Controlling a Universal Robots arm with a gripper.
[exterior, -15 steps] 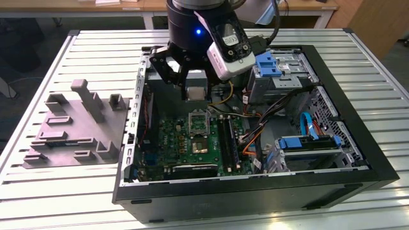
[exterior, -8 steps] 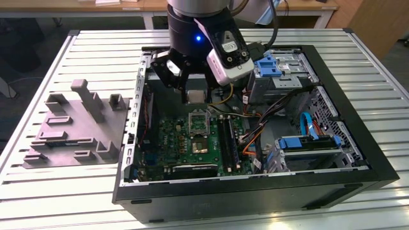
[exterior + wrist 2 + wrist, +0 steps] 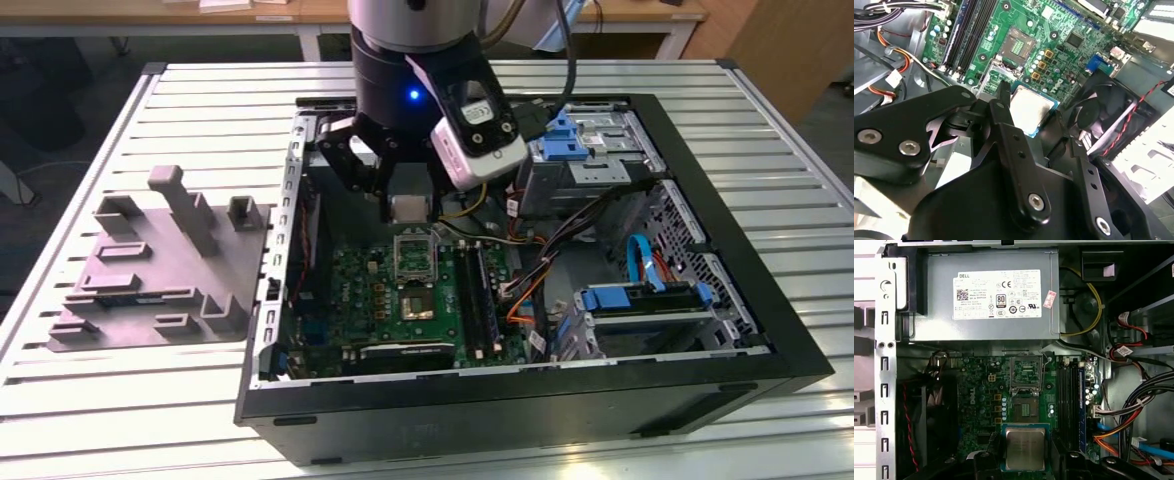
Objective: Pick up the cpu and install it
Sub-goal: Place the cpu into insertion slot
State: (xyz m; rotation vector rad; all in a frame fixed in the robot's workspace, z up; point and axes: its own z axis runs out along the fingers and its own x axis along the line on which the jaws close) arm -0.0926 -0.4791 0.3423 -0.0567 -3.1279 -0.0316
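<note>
The white desk [image 3: 120,400] carries a big black computer case [image 3: 534,425], lying open in the middle of the exterior view. Inside is a green board [image 3: 358,290] with an open socket [image 3: 1026,373]. The pincer [image 3: 406,204] hangs above it, pinching the cpu [image 3: 1025,449] by two side edges. The cpu looks light, stiff, flat and easy to hurt, so the edges seem the safest hold.

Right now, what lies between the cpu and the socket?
Only a strip of green motherboard, in the first wrist view; the end effector grips the cpu.
</note>
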